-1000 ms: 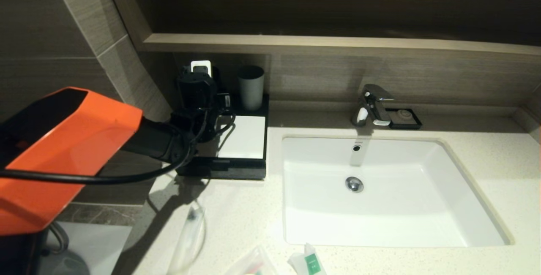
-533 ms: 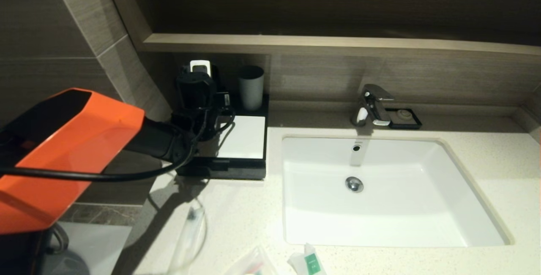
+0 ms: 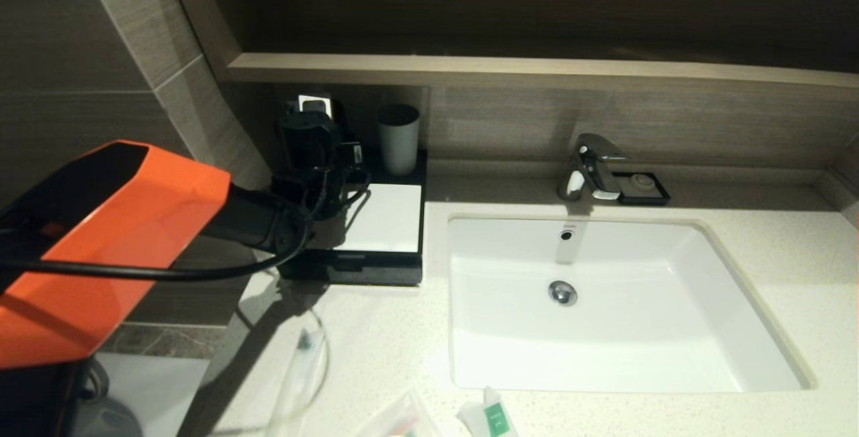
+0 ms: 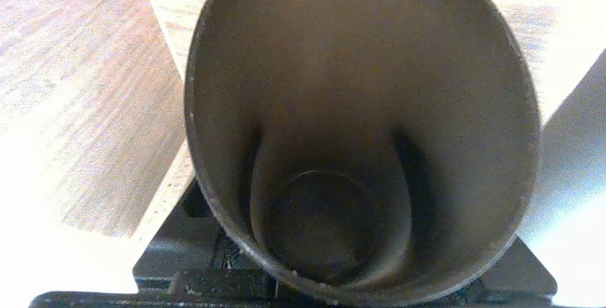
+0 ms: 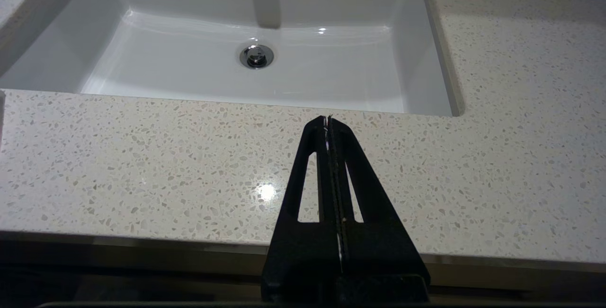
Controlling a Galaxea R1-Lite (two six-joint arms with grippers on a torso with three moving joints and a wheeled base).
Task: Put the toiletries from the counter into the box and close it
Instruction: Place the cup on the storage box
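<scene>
Left gripper [image 3: 312, 145] is at the back-left corner of the box [image 3: 386, 219], gripping a dark cup [image 4: 331, 123]. The left wrist view looks straight down into that cup: round, matte, nothing inside. A grey cup [image 3: 398, 136] stands on the back of the box, just beside the gripper.

Right gripper [image 5: 328, 123] is parked well away from the box, over the near edge of the counter [image 5: 142, 166] in front of the basin [image 5: 416, 62]. Its fingers are pressed together, holding nothing.

The box is low, black and rectangular, with a smooth white top panel and a shallow drawer front [image 3: 356, 266] facing the robot. The drawer looks shut.

The toiletries lie on the surface in front of the box, well apart from it, at the near edge:
- long thin sleeve [image 3: 298, 376], clear wrap, nearest the box
- clear pouch [image 3: 402, 420], partly cut off
- white sachet [image 3: 490, 415] with a green label, furthest to the side, toward the basin

Handling, a judgement:
- All three look very light, soft and crinkly. The film is likely slippery against the polished speckled stone, so they may skid when pushed.
- Pinch the sleeve across its narrow middle. Take the pouch and the sachet by an edge or a sealed seam.
- They are not fragile, and light squeezing is fine.
</scene>
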